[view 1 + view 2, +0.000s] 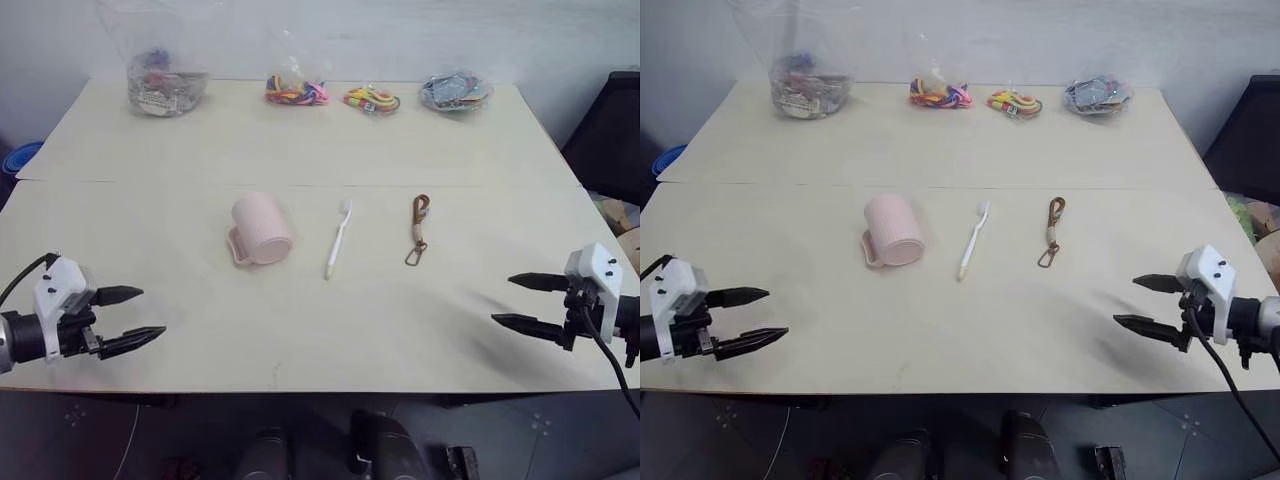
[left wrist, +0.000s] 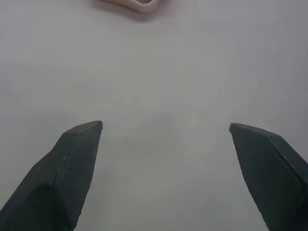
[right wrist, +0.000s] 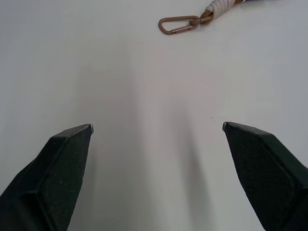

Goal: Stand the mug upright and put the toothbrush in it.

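Fingers spread wide and empty on my left gripper (image 1: 128, 318) and right gripper (image 1: 520, 302), I judge the tipped mug (image 1: 262, 229) mid-table light, rigid, best pinched across its ribbed body, the toothbrush (image 1: 339, 239) just beside it slim, slippery.

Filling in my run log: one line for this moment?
mug: on its side | toothbrush: flat beside it | left hand, right hand: open, empty
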Available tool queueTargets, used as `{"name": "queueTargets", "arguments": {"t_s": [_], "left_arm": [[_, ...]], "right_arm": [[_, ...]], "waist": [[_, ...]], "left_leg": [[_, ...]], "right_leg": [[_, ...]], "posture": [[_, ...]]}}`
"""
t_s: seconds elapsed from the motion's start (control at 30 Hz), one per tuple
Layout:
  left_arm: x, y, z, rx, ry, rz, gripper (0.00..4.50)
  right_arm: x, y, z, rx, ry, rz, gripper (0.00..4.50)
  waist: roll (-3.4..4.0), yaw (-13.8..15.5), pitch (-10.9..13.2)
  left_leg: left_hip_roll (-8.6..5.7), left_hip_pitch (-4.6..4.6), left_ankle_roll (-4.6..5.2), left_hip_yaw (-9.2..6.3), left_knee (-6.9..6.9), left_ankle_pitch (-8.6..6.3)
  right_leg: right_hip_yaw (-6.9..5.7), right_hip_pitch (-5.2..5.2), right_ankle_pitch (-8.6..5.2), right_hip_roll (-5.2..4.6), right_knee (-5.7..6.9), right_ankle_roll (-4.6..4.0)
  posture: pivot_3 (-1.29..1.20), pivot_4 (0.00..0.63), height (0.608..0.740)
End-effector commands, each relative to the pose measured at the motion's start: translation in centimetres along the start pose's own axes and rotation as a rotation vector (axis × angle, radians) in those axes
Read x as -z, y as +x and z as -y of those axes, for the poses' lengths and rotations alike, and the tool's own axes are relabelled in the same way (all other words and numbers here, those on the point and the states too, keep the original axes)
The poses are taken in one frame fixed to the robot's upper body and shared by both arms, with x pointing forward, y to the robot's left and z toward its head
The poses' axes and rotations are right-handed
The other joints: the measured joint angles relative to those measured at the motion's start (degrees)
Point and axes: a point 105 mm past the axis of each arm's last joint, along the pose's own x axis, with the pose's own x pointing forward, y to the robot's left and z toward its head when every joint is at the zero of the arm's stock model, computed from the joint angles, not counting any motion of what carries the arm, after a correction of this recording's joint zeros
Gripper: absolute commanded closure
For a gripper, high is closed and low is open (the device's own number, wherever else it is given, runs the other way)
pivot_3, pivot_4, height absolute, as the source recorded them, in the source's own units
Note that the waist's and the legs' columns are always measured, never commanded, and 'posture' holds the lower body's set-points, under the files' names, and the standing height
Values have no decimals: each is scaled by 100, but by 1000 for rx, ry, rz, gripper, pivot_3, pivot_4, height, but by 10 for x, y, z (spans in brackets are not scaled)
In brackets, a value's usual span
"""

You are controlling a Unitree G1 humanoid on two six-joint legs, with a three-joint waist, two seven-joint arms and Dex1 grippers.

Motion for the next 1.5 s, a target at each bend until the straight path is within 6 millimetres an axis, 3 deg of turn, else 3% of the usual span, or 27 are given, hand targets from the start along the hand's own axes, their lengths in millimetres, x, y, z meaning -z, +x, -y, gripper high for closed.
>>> {"name": "queueTargets", "arguments": {"t_s": [0.03, 0.47, 1.07, 1.13, 1.23, 1.4, 1.5], "left_arm": [[-8, -8, -2, -16, 46, -2, 15], [-2, -2, -4, -47, 16, 2, 15], [-16, 6, -7, -36, 5, 56, 15], [-26, 12, -5, -20, -10, 89, 15], [-56, 24, 16, 109, -18, 170, 15], [-101, 41, 52, 314, 33, 263, 15], [-125, 54, 71, 423, 105, 291, 15]], "right_arm": [[-13, -8, 4, 28, -41, 30, 0], [-11, -8, 7, 45, -36, 4, 0], [-18, -4, 5, 57, 16, 60, 0], [-24, -2, 6, 84, 20, 90, 0], [-51, 11, 4, 133, 51, 210, 0], [-82, 45, 7, 299, 179, 326, 0], [-89, 71, 20, 461, 305, 325, 0]], "waist": [[0, -1, 0], [0, 1, 0], [0, 5, 0], [0, 7, 0], [0, 1, 0], [0, -6, -1], [2, -28, -2]], "left_leg": [[0, 0, 0, 0, 0, 0], [0, 1, 0, 5, 1, 0], [-2, 1, 0, 7, 2, 0], [-4, 1, 0, 7, 3, 0], [-1, 1, -1, 6, 6, 1], [-1, 1, -9, -18, 10, 3], [-13, 1, -12, -16, 12, 4]], "right_leg": [[0, 0, 0, 0, 0, 0], [2, 0, 0, 2, 1, 0], [3, 0, 0, 2, 5, 0], [2, 0, 0, 3, 7, 1], [5, 0, 1, 1, 12, 2], [8, -1, 1, 0, 19, 2], [8, -1, 1, 6, 21, 2]], "posture": [[0, 150, 740], [0, 150, 740], [0, 150, 740], [0, 150, 740], [0, 150, 740], [0, 150, 740], [0, 150, 740]]}}
